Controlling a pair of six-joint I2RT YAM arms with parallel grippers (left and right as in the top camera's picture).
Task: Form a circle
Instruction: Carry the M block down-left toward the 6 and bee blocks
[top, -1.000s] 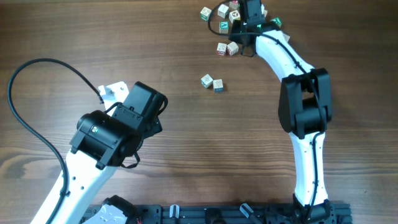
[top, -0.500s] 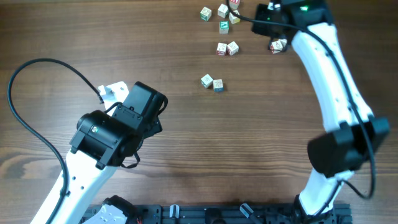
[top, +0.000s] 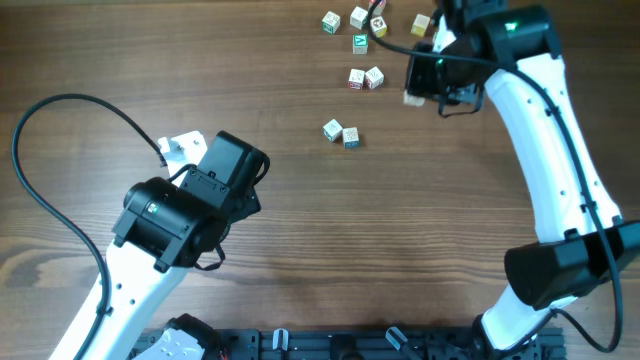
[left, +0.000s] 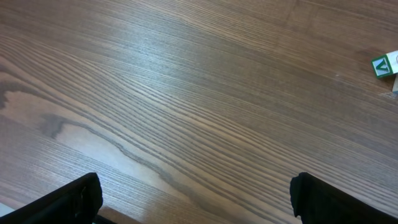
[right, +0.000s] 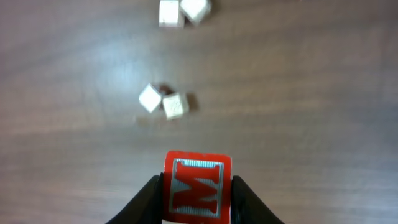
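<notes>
Only the right wrist view showed what the right fingers (right: 144, 200) held: a red cube (right: 198, 191) pinched between them. They were closed partway onto its two sides. Its near face was a white striped panel in a red frame carrying a red letter M. From overhead that grip sat under the black wrist, up and to the right of the middle pair (top: 342, 133) of letter cubes (top: 360, 43), and only a pale block corner showed at the tip. The overhead view alone gave the spread on the wooden bench (top: 300, 250). A second pair lay just above and to the right of the middle pair, a loose cluster sat farther up, and one cube lay apart to the cluster's right, all scattered rather than set in a ring. Their letters were too small to read there. The left wrist view showed the left fingers (left: 68, 199) spread wide with only bare wood grain between them. At its right edge sat one cube with a green-framed face whose green letter could have been an A or a V. Overhead, the left arm (top: 185, 215) lay down and to the left of the middle pair, its fingers hidden beneath it, with a black cable (top: 40, 130) looping farther left.
</notes>
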